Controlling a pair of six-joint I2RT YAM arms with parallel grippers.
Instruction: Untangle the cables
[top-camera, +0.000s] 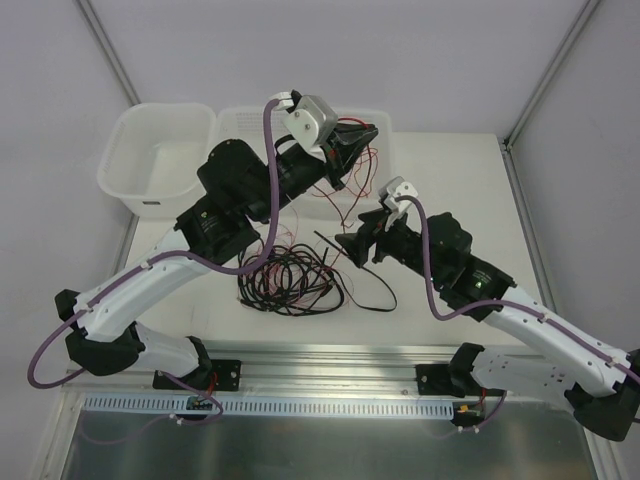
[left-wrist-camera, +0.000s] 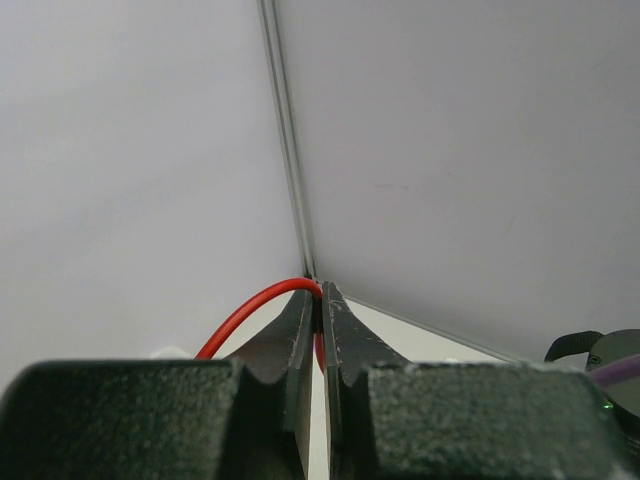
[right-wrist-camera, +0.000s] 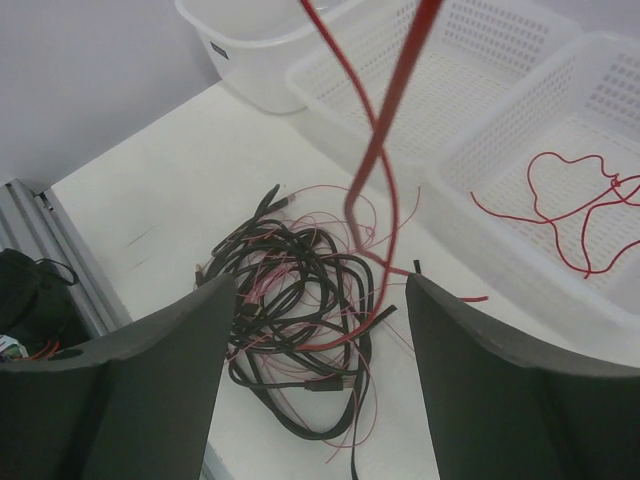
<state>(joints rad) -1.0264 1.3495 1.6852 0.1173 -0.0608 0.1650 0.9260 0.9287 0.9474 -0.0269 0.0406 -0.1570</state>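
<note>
The cables lie as a tangle (top-camera: 290, 282) of black wires and fine pinkish-red ones in the middle of the table, also seen in the right wrist view (right-wrist-camera: 290, 300). My left gripper (top-camera: 355, 140) is raised over the far baskets and shut on a red wire (left-wrist-camera: 250, 312) that arcs out of its closed tips (left-wrist-camera: 320, 300). That red wire (right-wrist-camera: 385, 140) hangs down in two strands to the tangle. My right gripper (top-camera: 350, 243) hovers just right of the tangle, its fingers (right-wrist-camera: 320, 290) spread wide and open. The hanging strands show between them, farther off.
A solid white tub (top-camera: 155, 160) stands at the back left. Beside it are two perforated white baskets (top-camera: 245, 125), (right-wrist-camera: 440, 90). The right one (right-wrist-camera: 520, 250) holds a loose red wire (right-wrist-camera: 560, 200). A black cable end (top-camera: 375, 290) trails right of the tangle.
</note>
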